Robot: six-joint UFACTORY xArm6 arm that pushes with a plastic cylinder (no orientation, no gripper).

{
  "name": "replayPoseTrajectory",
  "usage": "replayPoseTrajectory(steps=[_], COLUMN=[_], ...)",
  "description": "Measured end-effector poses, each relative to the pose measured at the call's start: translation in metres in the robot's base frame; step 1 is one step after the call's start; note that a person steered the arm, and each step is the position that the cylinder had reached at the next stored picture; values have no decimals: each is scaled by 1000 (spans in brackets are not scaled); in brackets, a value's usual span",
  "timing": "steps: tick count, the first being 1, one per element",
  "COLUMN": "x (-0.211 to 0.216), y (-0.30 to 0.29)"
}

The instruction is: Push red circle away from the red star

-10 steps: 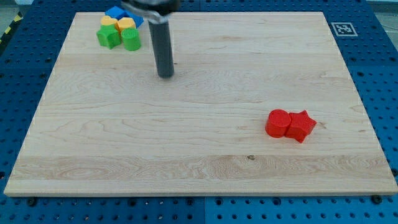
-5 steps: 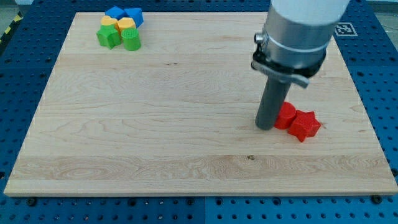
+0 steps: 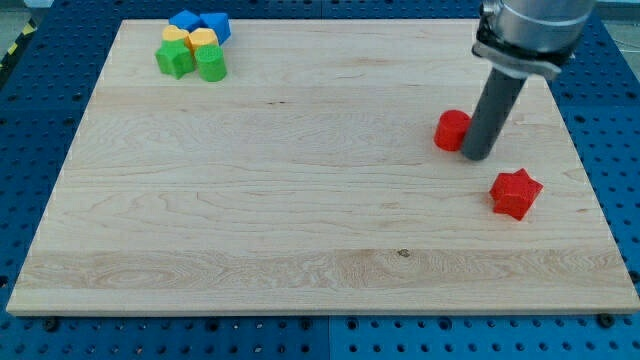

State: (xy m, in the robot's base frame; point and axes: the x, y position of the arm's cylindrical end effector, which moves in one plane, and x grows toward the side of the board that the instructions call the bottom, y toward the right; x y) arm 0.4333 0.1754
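Note:
The red circle (image 3: 451,131) lies on the wooden board at the view's right, above the middle. The red star (image 3: 516,194) lies apart from it, lower and further right. My tip (image 3: 476,156) stands right against the red circle's right side, between the two red blocks and nearer the circle. The rod rises toward the view's top right and hides a strip of board behind it.
A cluster of blocks sits at the board's top left corner: two blue (image 3: 201,23), two yellow (image 3: 191,38) and two green (image 3: 192,62). A black-and-white marker tag (image 3: 551,46) is hidden behind my arm at the top right corner. The board (image 3: 300,200) lies on a blue perforated table.
The rod swept from the top left to the red pair, then up and right. The red circle moved up the view, away from the star. The star shifted right and slightly up.

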Motion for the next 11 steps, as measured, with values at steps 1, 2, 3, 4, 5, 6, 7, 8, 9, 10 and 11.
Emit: replayPoseTrajectory(steps=[1,2,3,4,5,6,7,8,9,10,11], x=[4,-2,-39,-52,-52,-23,-7,-46,-69,-47,-8], y=[8,24,7,-38,-16,11,-8,-73,-114,-100,-92])
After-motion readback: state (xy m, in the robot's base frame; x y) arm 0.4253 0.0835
